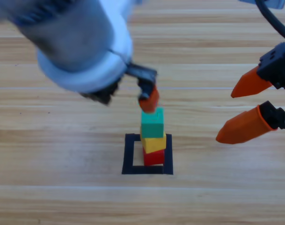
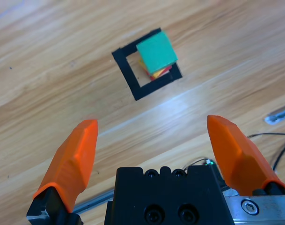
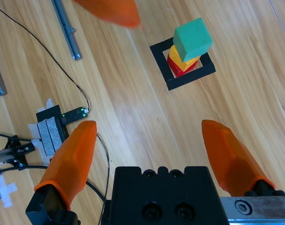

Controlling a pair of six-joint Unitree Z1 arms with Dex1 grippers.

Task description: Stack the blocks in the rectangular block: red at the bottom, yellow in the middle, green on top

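Orange jaws of the left gripper stand wide apart with nothing between them; in the high view this gripper hangs just above the top of the stack, and whether its jaw tip touches the green cube cannot be told. From its own wrist view the wooden surface lies below and the stack sits farther off, beyond the jaws.

Inside the rectangular black tape outline the three cubes stand one on another: the red cube at the bottom on the bare wood, the yellow cube on it, and the green cube on top. The stack sits toward the outline's right side rather than its centre, and the cubes are slightly turned against each other, so yellow and red edges peek out from under the green top face.

Off to the right, the right gripper waits well apart from the stack, its jaws also spread wide and holding nothing. Its wrist view shows the same stack within the outline, and black cables lying on the surface.
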